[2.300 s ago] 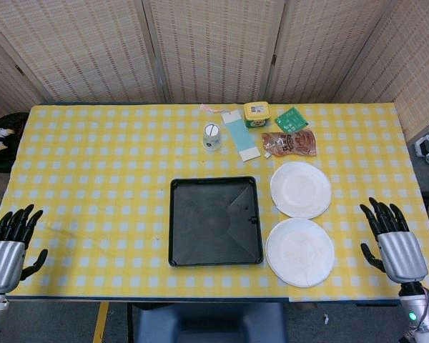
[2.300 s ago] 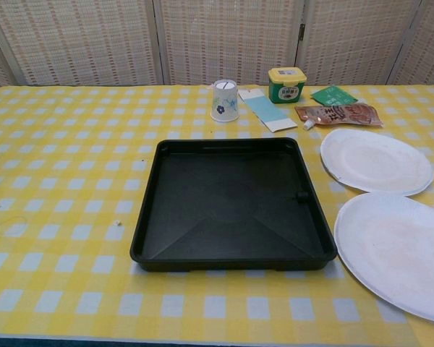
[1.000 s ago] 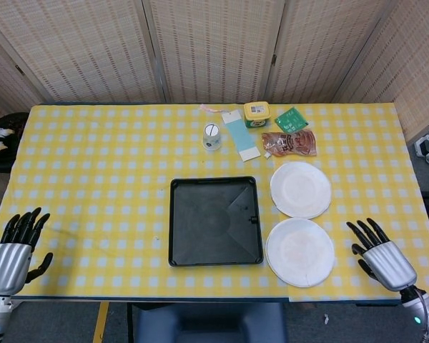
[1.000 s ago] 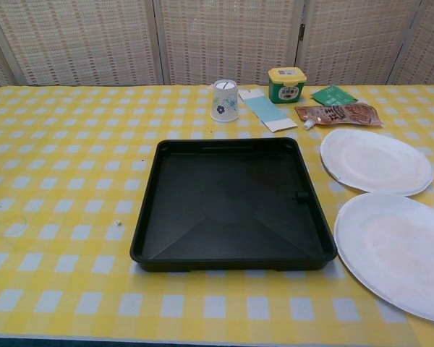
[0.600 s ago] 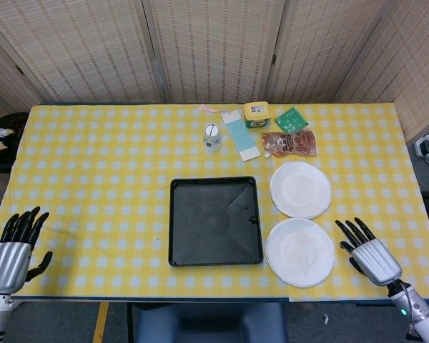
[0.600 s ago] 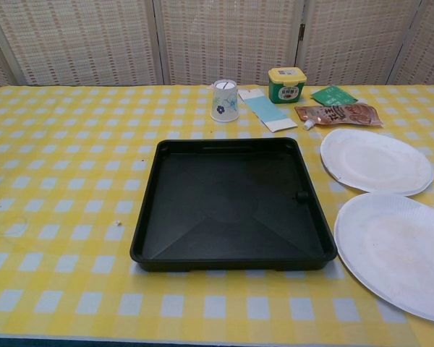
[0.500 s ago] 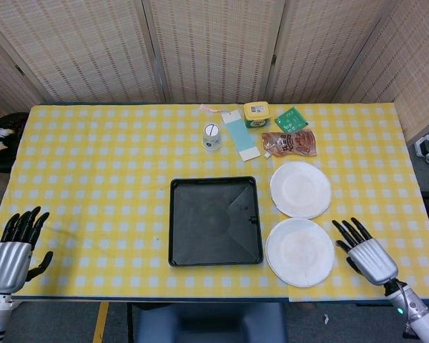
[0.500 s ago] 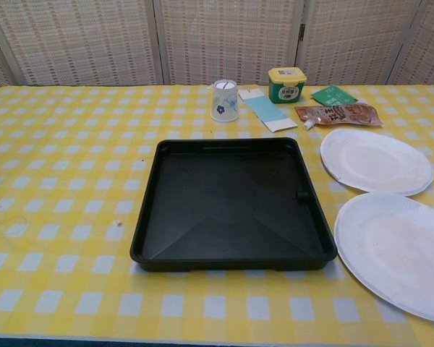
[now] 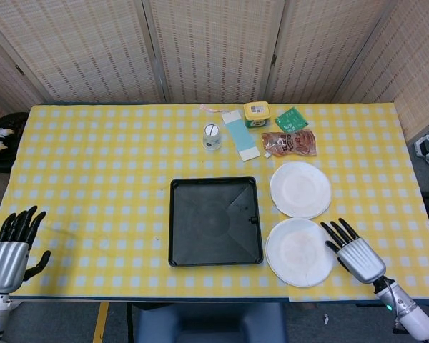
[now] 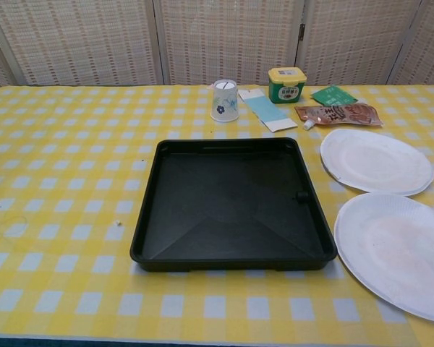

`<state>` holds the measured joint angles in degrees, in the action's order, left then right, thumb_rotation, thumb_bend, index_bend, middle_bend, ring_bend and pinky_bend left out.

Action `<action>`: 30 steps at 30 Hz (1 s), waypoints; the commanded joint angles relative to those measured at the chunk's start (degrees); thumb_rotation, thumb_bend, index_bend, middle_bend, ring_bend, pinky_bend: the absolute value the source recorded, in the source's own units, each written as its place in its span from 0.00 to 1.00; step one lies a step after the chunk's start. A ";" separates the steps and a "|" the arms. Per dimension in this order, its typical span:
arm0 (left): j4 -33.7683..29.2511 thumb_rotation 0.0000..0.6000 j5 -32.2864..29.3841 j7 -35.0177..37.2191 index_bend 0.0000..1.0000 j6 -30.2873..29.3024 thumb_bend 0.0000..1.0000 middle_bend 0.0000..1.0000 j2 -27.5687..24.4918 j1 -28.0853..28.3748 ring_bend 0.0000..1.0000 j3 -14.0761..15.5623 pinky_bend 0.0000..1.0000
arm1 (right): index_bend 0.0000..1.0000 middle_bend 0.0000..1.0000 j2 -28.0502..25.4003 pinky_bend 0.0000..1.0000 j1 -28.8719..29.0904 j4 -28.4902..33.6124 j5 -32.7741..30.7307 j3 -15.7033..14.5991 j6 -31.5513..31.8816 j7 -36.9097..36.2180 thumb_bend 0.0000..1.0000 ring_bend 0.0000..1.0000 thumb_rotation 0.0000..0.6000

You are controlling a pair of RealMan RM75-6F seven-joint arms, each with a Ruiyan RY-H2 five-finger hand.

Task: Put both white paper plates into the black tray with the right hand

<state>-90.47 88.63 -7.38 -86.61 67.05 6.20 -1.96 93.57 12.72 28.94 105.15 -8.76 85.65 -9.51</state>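
Two white paper plates lie on the yellow checked table right of the black tray [image 9: 214, 221] [image 10: 231, 206]. The nearer plate [image 9: 299, 251] [image 10: 398, 253] sits by the front edge; the farther plate [image 9: 300, 189] [image 10: 376, 160] lies behind it. The tray is empty. My right hand [image 9: 354, 254] hovers just right of the nearer plate, fingers spread, holding nothing; its fingertips reach the plate's right rim. A dark fingertip shows at the right edge of the chest view. My left hand [image 9: 11, 246] stays at the front left corner, fingers apart, empty.
Behind the tray stand a small paper cup [image 9: 211, 136], a blue-and-white card [image 9: 241, 135], a yellow-lidded tub [image 9: 257, 113], a green sachet [image 9: 291, 118] and a brown snack packet [image 9: 289, 143]. Woven screens close off the back.
My right hand has come down close to the table, beside the nearer plate. The left hand barely shifted. Plates and tray have not moved.
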 commanded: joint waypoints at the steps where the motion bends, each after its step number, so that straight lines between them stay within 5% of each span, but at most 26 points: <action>1: -0.06 1.00 -0.06 0.04 0.00 0.10 0.39 0.00 -0.03 0.01 0.00 0.03 0.00 | 0.36 0.00 1.25 0.00 0.39 -1.85 0.16 -0.49 -0.02 0.05 0.41 0.05 1.00; 17: -0.25 1.00 -0.71 -0.11 0.00 0.19 0.39 0.00 -0.25 -0.06 0.00 -0.21 0.00 | 0.37 0.01 4.64 0.00 1.86 -5.91 -0.18 -1.53 -0.40 -2.21 0.41 0.07 1.00; 30: -0.03 1.00 -0.05 0.31 0.00 -0.57 0.39 0.00 -0.38 -0.22 0.00 -0.21 0.00 | 0.57 0.14 7.23 0.00 2.72 -8.83 -0.39 -1.86 1.36 -4.14 0.46 0.13 1.00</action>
<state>-90.51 88.58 -7.08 -87.19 66.67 5.99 -2.17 100.73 15.41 20.18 104.79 -10.60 86.93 -13.57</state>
